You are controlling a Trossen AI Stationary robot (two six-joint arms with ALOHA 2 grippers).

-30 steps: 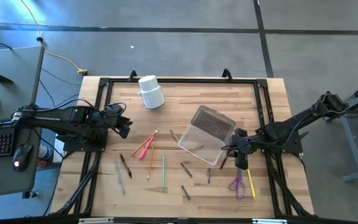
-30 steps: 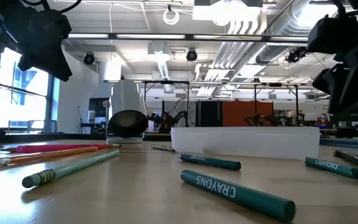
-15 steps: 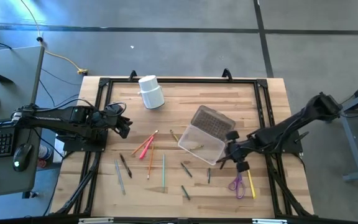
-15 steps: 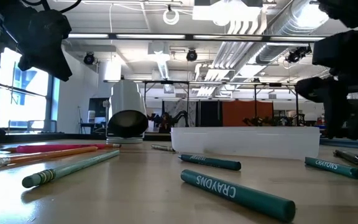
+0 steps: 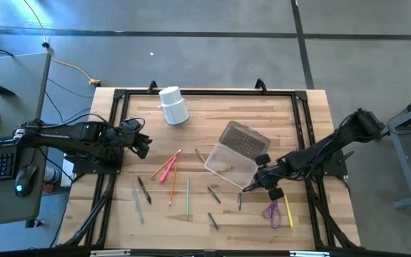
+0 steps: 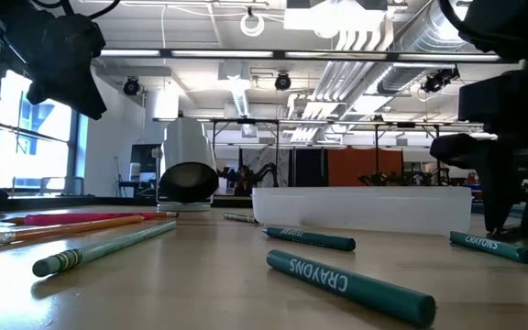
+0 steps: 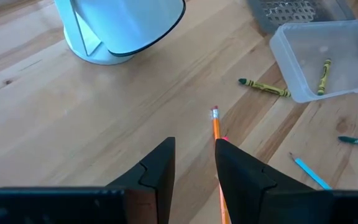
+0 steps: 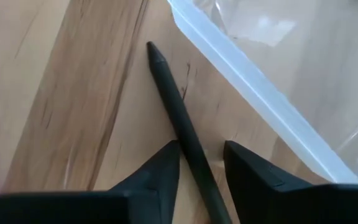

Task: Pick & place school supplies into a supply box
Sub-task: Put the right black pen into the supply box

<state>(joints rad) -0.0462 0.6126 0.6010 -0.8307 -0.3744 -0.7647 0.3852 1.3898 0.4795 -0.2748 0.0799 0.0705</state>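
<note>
Right gripper [image 8: 201, 165] low at the supply box [image 5: 234, 154] corner, fingers apart astride a dark pen [image 8: 179, 124] (lying on the table [image 5: 212, 114]). Left gripper [image 7: 192, 163] waits, parted.

The right gripper [image 5: 257, 183] is hemmed in low at the table: the clear supply box [image 5: 232, 165] stands just beside it, and a dark pen [image 8: 178, 124] lies between its spread fingers. Purple scissors [image 5: 271, 210] and a yellow marker [image 5: 289, 210] lie close by. The table's middle is strewn with pencils [image 5: 167, 168] and crayons [image 6: 351, 285]. Bare wood is left beyond the white cup [image 5: 173, 106].
</note>
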